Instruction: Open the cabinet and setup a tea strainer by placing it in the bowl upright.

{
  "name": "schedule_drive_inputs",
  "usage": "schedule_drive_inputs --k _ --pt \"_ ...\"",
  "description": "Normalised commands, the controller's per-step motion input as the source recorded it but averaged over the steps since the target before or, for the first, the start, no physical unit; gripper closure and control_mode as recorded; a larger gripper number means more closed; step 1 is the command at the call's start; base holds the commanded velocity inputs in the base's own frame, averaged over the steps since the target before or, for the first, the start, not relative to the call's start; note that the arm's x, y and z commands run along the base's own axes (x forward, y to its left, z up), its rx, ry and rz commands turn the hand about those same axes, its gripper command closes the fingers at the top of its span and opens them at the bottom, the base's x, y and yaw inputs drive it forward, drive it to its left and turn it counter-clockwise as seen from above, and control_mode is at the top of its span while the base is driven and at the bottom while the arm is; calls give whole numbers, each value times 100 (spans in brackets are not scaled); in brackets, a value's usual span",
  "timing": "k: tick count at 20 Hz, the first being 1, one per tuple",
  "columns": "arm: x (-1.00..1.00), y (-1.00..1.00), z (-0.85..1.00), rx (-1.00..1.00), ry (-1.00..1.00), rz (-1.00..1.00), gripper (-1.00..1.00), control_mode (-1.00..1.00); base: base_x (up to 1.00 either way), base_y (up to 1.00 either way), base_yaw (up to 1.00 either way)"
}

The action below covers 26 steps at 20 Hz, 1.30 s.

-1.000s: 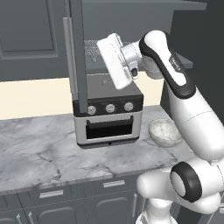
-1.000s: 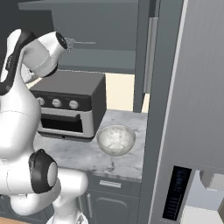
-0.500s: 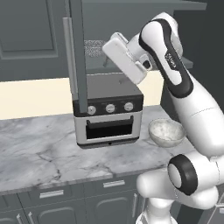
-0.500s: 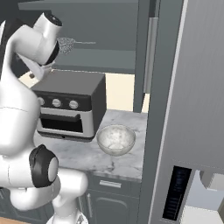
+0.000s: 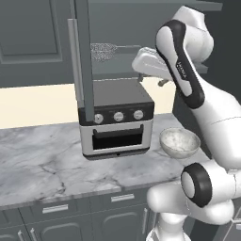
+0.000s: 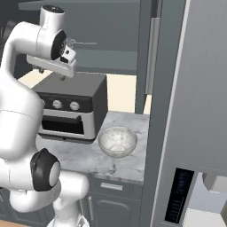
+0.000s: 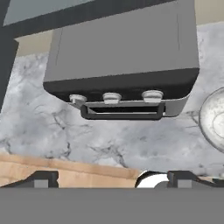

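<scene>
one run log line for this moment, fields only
cabinet door: open | tea strainer: on shelf | bowl: empty, right of toaster oven | gripper: open, holding nothing

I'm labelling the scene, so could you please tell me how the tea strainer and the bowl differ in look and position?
The tea strainer is silver mesh with a long thin handle; the bowl is solid, deep and marbled white-grey. The tea strainer lies up on the shelf of the open cabinet; the bowl stands on the counter beside the toaster oven. Both are round.
</scene>
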Motion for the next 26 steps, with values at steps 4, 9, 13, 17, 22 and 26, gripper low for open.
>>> schedule_drive_inputs --k 4,9,13,17,22,26 --pt "-15 -70 -41 -44 -30 55 -100 -100 0 0 0" --pt "-5 -21 5 -38 -31 21 -100 -100 0 0 0" --pt "4 16 34 -29 -22 15 -100 -100 0 0 0" --pt "49 40 17 -8 -30 2 -100 -100 0 0 0" --pt "63 26 55 0 -17 0 -100 -100 0 0 0" --pt "23 39 31 12 0 1 -100 -100 0 0 0"
